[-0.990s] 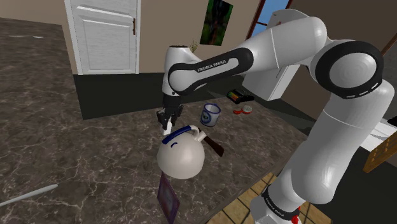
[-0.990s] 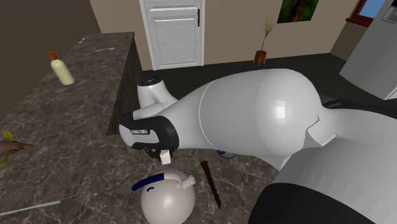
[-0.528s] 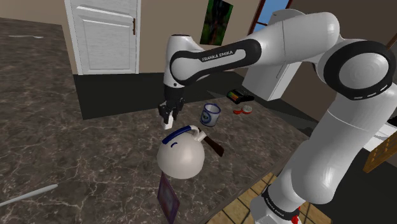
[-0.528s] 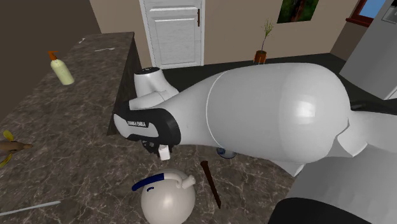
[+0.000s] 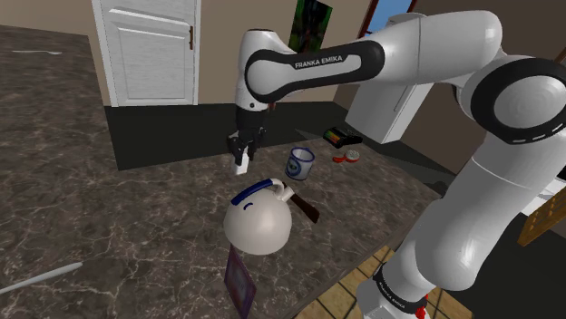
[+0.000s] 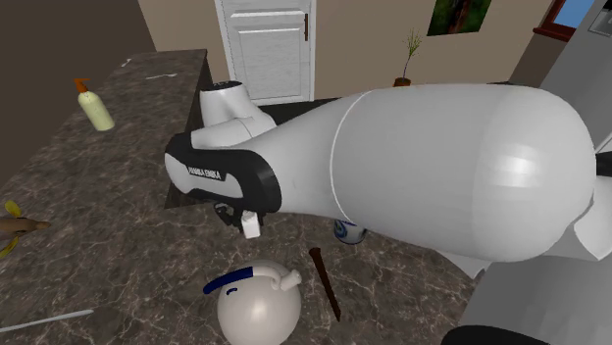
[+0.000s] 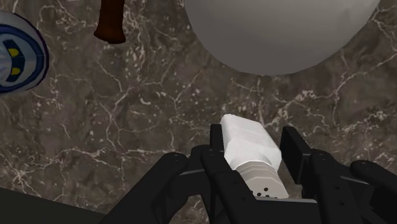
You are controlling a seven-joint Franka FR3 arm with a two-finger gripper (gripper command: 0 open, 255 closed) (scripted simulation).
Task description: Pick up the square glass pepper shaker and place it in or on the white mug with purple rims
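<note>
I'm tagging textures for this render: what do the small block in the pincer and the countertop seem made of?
The small white square shaker, clasped in the black pincer, is drawn plain matte white with dotted holes at one end; nothing reads as glass, so its material is unclear. The dark brown countertop looks like marble or similar stone: pale veins cross it.

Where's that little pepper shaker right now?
The white shaker is clasped in the black pincer above the marbled counter; in the shoulder view it hangs above the round white kettle, left of the mug.
</note>
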